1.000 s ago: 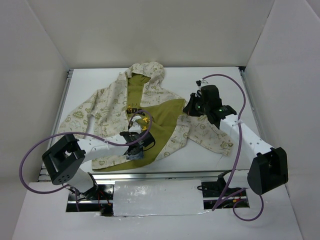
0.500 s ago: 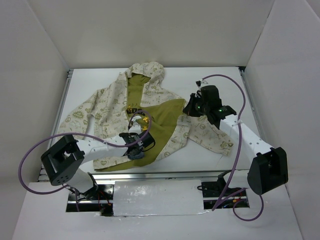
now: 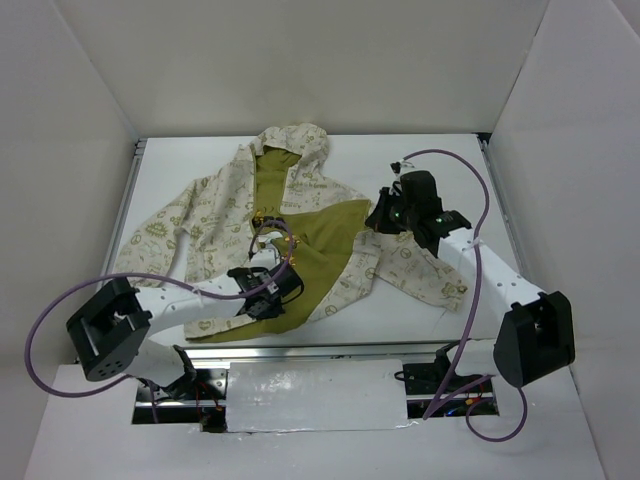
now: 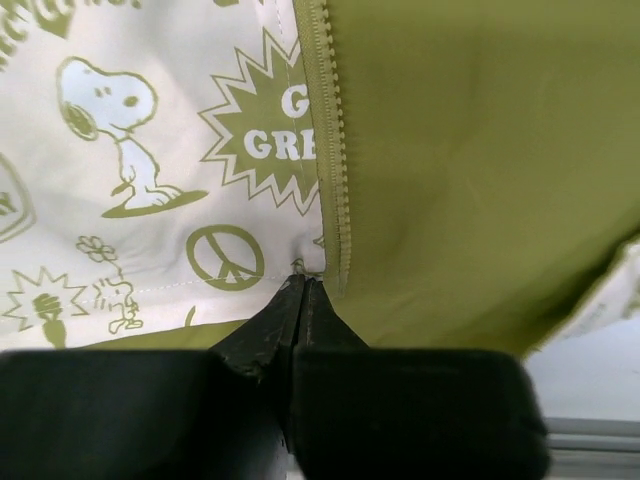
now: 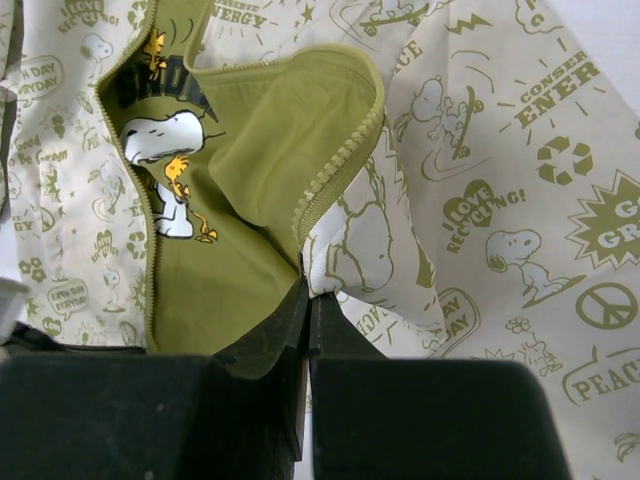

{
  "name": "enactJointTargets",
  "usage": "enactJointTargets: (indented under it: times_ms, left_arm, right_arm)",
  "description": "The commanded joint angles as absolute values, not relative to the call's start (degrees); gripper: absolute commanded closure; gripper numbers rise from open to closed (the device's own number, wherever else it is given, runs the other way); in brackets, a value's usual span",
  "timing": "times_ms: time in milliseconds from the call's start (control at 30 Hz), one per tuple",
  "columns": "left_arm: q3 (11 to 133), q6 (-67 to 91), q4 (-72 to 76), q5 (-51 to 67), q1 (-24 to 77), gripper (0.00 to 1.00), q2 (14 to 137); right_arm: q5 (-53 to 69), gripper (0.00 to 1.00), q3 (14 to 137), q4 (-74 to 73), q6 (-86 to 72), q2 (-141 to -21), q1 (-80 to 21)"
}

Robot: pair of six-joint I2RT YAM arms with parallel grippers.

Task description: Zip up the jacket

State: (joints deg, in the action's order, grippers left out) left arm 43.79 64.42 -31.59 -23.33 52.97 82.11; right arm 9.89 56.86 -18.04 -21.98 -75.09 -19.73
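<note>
The jacket (image 3: 220,215), cream with olive doodle prints, lies open on the table with its hood at the far side. My left gripper (image 3: 262,300) is shut on the bottom hem of the left front panel, right beside the olive zipper tape (image 4: 330,150); its tips (image 4: 303,283) meet on the fabric. My right gripper (image 3: 383,220) is shut on the zipper edge (image 5: 340,170) of the right front panel and holds it folded back, so the olive lining (image 5: 270,130) shows. In its wrist view the gripper (image 5: 308,278) pinches cream fabric.
Olive lining with a white cartoon figure (image 5: 165,140) shows inside the open jacket. White walls enclose the table on three sides. A metal rail (image 3: 300,345) runs along the near edge. Purple cables (image 3: 470,180) loop off both arms.
The left arm's elbow and base link have swung left and lower. Its gripper has stayed on the hem. The right arm has not moved.
</note>
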Motion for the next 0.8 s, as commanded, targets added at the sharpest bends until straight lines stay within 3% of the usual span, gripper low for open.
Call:
enactJointTargets:
  times_ms: [0, 533, 600, 767]
  left_arm:
    - [44.3, 62.0, -32.9, -26.7, 52.8, 1.0, 76.7]
    - [48.3, 58.0, -37.0, -31.8, 50.9, 1.0, 56.4]
    - [48.3, 57.6, -36.9, -31.8, 50.5, 1.0, 53.0]
    - [43.3, 54.1, -25.6, -26.7, 50.4, 1.0, 44.5]
  right_arm:
    - [10.3, 1.0, 57.0, -15.8, -21.3, -75.5, -19.9]
    - [2.8, 1.0, 59.1, -18.1, -21.6, -78.5, -22.3]
    - [6.2, 1.0, 58.7, -16.8, -22.0, -78.0, -22.2]
    - [10.5, 1.0, 56.7, -10.0, -24.3, -76.4, -33.8]
